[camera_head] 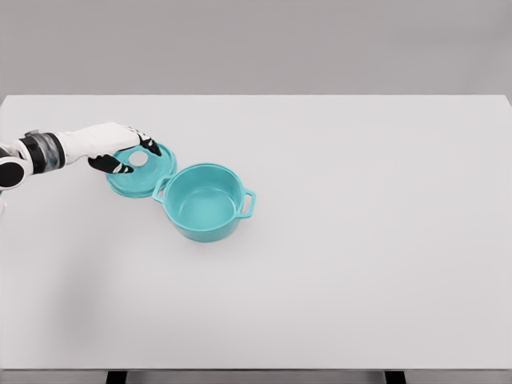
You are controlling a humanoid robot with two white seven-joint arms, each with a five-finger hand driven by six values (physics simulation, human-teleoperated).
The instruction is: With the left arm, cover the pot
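A teal pot point(205, 202) with two side handles stands uncovered on the white table, left of the middle. Its teal lid point(149, 175) lies flat on the table just to the pot's upper left, its rim touching or nearly touching the pot's near handle. My left hand point(132, 154) comes in from the left edge and hovers over the lid, thumb and fingers curved around the white knob point(138, 159) at the lid's centre. I cannot tell whether the fingers press the knob. The hand covers the lid's left part.
The white table point(360, 240) stretches wide to the right and front of the pot. Its far edge meets a grey wall. No other objects show.
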